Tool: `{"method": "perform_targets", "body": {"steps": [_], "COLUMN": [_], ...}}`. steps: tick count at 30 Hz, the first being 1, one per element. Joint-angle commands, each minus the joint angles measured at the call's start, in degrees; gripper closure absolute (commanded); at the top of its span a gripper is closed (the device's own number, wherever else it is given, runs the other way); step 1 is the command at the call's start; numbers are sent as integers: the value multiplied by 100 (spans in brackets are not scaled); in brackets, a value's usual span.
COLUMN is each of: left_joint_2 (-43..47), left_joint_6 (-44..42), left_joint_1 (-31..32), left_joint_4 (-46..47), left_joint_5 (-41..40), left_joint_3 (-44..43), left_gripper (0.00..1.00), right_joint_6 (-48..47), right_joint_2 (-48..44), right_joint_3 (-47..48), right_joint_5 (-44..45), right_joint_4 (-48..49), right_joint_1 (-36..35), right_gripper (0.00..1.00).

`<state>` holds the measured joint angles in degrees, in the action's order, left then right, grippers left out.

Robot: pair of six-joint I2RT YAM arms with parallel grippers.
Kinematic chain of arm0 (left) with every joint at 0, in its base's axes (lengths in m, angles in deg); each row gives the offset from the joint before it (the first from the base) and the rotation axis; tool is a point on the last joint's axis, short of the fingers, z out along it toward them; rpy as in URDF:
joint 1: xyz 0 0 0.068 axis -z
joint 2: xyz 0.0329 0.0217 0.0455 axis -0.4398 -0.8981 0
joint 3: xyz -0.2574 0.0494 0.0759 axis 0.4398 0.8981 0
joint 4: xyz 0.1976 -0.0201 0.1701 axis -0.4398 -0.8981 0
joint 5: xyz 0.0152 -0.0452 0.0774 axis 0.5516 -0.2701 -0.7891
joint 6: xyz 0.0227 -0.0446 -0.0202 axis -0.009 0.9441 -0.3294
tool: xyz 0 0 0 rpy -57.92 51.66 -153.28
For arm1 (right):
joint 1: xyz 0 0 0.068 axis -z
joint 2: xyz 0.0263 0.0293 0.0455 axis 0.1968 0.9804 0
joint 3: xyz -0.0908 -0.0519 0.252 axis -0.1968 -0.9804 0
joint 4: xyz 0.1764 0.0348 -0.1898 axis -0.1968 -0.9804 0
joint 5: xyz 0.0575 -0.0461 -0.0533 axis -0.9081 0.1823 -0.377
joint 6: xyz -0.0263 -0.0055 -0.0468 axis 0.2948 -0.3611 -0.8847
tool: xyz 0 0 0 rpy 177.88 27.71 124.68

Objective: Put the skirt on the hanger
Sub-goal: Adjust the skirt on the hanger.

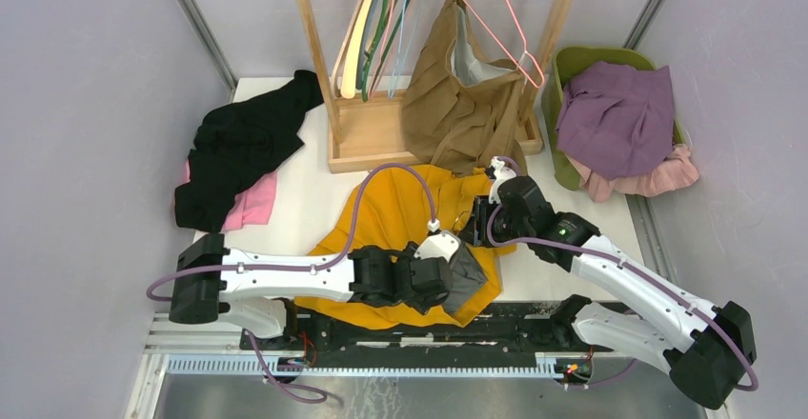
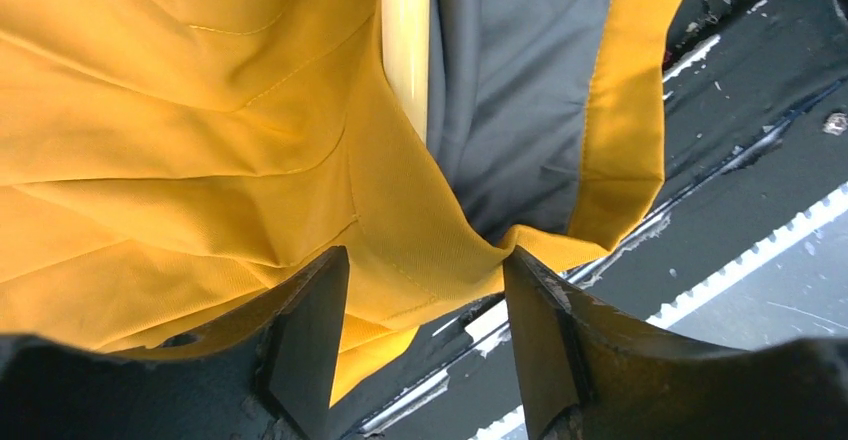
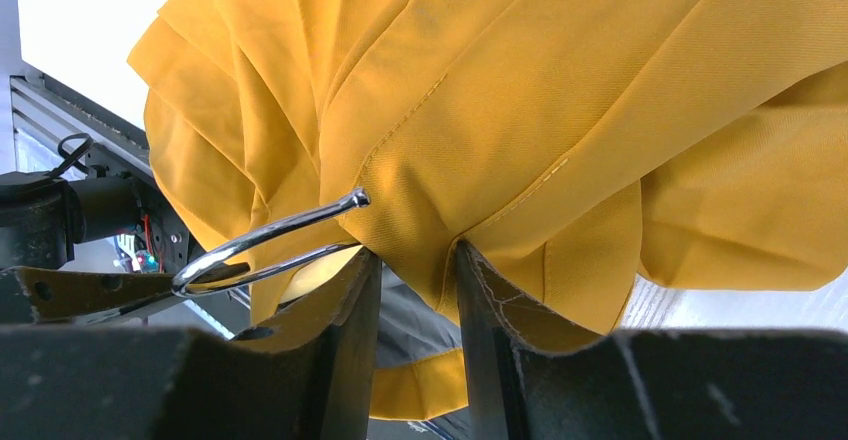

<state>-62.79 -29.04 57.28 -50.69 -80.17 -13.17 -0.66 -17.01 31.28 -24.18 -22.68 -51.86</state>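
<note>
The skirt [image 1: 400, 214] lies crumpled on the surface [image 1: 295, 200] between my arms, with its grey lining [image 2: 520, 110] showing at the near end. My left end effector [image 2: 425, 260] is released, fingers apart on either side of a fold of the skirt. My right end effector [image 3: 415, 250] is part open around a fold of the skirt. The hanger [image 2: 405, 40] lies inside the cloth, and its hook [image 3: 270, 235] pokes out just beside my right fingers.

Top view looks down; both wrist views crowd the yellow skirt [image 1: 400, 214].
</note>
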Motion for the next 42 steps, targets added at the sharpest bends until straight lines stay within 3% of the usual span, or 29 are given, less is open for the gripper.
{"method": "perform_targets", "body": {"steps": [1, 3, 13, 31, 42], "left_joint_2": [-37, -25, 82, 8, -59], "left_joint_6": [-214, -222, -187, -392, -497], "left_joint_1": [27, 29, 30, -41, -381], "left_joint_4": [285, 323, 226, 398, 1428], "left_joint_5": [-411, -486, -666, -1266, -1078], "left_joint_3": [-82, -64, -324, -1249, -714], "left_gripper": [38, 43, 96, 97, 97], "right_joint_6": [24, 24, 33, 92, 324], "right_joint_2": [-27, -54, -60, -133, -292], "right_joint_3": [201, 183, 159, 143, 1], "right_joint_5": [-77, -76, -97, -165, -204], "right_joint_4": [265, 261, 306, 362, 402], "right_joint_1": [-44, -40, -44, -49, -45], "right_gripper": [62, 62, 63, 64, 56]}}
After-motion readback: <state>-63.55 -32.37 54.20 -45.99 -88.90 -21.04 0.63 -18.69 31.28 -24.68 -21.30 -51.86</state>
